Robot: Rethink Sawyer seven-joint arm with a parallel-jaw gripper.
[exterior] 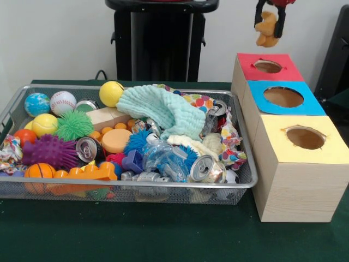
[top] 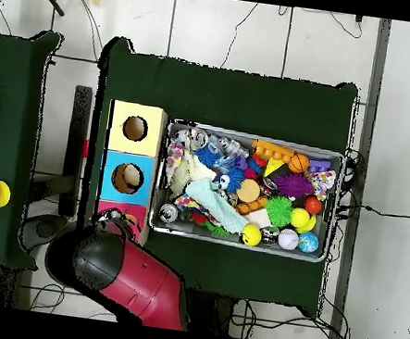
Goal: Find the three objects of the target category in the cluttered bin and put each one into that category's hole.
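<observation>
A small tan plush toy (exterior: 267, 29) hangs in the air, pinched between the black fingers of the tool (exterior: 269, 21), which is closed around it. It sits above and slightly behind the round hole in the red-topped wooden box (exterior: 268, 66), the farthest of three boxes in a row with the blue-topped box (exterior: 283, 97) and yellow-topped box (exterior: 305, 137); by my reading a short drop forward and down would land it there. Left of the boxes, the wire mesh bin (exterior: 16, 103) on the green desk (exterior: 163, 234) holds balls, cans and a mint knitted cloth (exterior: 161, 112). The overhead view shows the red arm (top: 133, 280) partly covering the red box, hiding part of the toy and tool.
</observation>
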